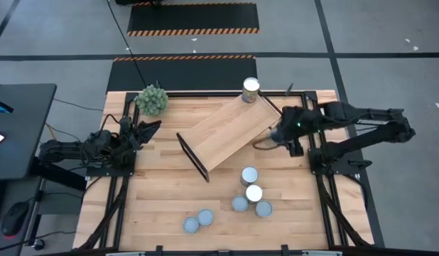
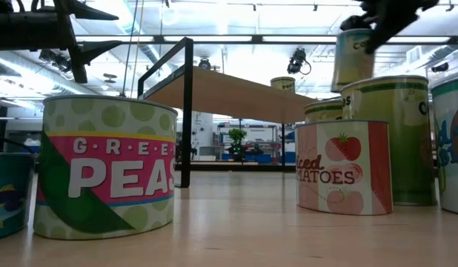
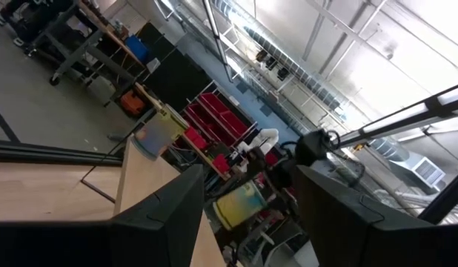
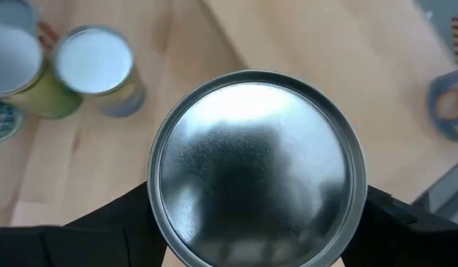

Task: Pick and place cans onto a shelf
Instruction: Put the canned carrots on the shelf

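My right gripper (image 1: 278, 134) is shut on a can with a silvery top (image 4: 253, 167), beside the right end of the light-wood shelf (image 1: 230, 131). In the low view the can (image 2: 353, 58) hangs high above the table. Another can (image 1: 251, 90) stands on the shelf's far end. Several cans stand on the table near the front: a cluster (image 1: 252, 193) and a pair (image 1: 198, 221). My left gripper (image 1: 152, 128) is open and empty at the table's left side, next to the green plant ball (image 1: 151, 99). My right gripper pinches the can between its two fingers, one on each side of the can's wall just under the top rim (image 4: 156, 222). The fingers (image 4: 396, 222) come from above, pointing down. The can is lifted clear of the table and stays about upright.
The shelf lies slantwise across the middle of the table, with its black end frame (image 1: 193, 158) toward the near left. In the low view a green peas can (image 2: 104, 167) and a tomatoes can (image 2: 344, 167) stand close to the camera. There is bare tabletop (image 1: 155, 192) at the near left.
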{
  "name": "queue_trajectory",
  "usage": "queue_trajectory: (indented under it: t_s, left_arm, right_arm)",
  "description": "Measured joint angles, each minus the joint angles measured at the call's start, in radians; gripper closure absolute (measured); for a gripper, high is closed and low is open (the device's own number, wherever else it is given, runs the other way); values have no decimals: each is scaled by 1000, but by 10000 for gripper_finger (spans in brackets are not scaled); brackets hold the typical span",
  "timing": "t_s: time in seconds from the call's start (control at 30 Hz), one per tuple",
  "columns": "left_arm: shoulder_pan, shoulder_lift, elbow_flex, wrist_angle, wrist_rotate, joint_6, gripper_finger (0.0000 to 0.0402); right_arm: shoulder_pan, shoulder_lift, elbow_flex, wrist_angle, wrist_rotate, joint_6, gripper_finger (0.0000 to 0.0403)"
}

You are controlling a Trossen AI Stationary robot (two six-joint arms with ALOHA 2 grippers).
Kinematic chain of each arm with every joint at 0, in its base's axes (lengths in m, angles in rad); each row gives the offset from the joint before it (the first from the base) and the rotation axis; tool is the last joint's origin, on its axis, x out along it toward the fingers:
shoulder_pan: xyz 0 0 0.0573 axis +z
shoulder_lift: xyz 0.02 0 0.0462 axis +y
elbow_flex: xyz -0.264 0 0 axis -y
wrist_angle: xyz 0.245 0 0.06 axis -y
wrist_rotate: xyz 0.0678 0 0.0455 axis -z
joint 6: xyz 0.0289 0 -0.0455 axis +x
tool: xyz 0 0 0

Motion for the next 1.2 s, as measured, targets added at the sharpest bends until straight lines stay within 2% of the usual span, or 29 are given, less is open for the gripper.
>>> queue_trajectory:
  t_s: [0.37, 0.57, 0.77, 1.2]
  left_arm:
    - [0, 0, 0, 0, 0, -4, 186]
    - [0, 0, 0, 0, 0, -3, 186]
    - [0, 0, 0, 0, 0, -11, 186]
    - [0, 0, 0, 2, 0, -12, 186]
  right_arm:
    - [-261, 100, 132, 2, -160, -237, 101]
    - [-385, 174, 146, 6, -244, -327, 101]
    - [-468, 231, 147, 30, -277, -376, 101]
    - [-583, 236, 147, 57, -332, -440, 93]
